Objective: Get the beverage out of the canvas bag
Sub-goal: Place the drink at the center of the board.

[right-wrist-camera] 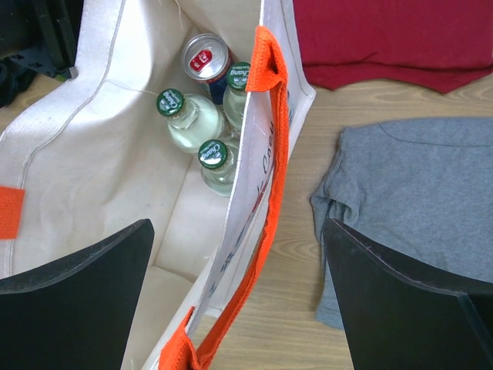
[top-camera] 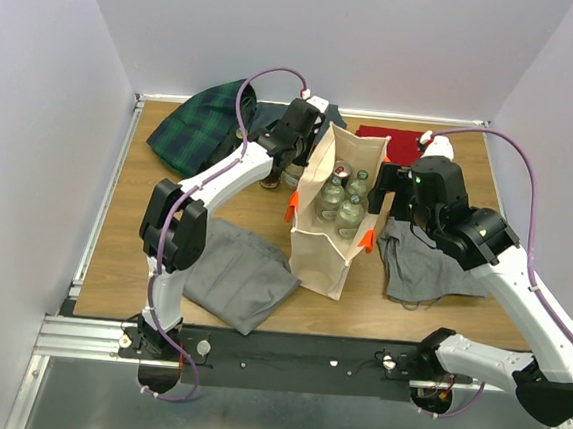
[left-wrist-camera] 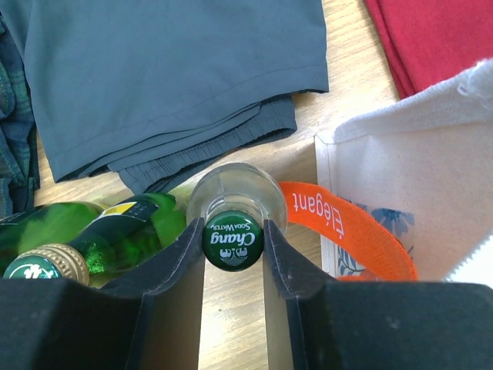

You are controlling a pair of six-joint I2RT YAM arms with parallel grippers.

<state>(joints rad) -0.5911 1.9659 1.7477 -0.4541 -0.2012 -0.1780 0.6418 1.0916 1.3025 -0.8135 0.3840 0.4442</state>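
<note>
Table (top-camera: 112, 259): bare wood, white walls on three sides; arm bases along the bottom edge of the top view.
Canvas bag (top-camera: 318, 252): centre of the top view, upright, mouth open, with orange handles (right-wrist-camera: 269, 154) on its walls.
Cloths: grey cloth (top-camera: 236, 280) lower left of the bag; plaid cloth (top-camera: 200, 117) upper left; grey shirt (top-camera: 427, 267) to the bag's right; red cloth (top-camera: 393, 139) upper right; dark grey cloth (left-wrist-camera: 177, 77) across the top of the left wrist view.
Right gripper (right-wrist-camera: 237, 231): fingers spread wide, straddling the bag's right-hand wall and its handle. One finger is over the bag's inside, the other over the table side; it pinches nothing.
Left gripper (left-wrist-camera: 233, 229): pressed in on the cap of the soda water bottle, just left of the bag in the top view.
Soda water bottle (left-wrist-camera: 235, 193): clear glass, green Chang cap, upright, outside the bag and close beside one orange handle. Cannot tell whether its base rests on the wood.
Green bottle (left-wrist-camera: 100, 231): upright, gold cap, lower left of the left wrist view, just beside the held bottle.
Bottles in the bag (right-wrist-camera: 185, 119): three, clear with green caps, upright — upper centre of the right wrist view.
Can (right-wrist-camera: 206, 55): silver top with a red mark, in the bag just above those bottles in that view.
</note>
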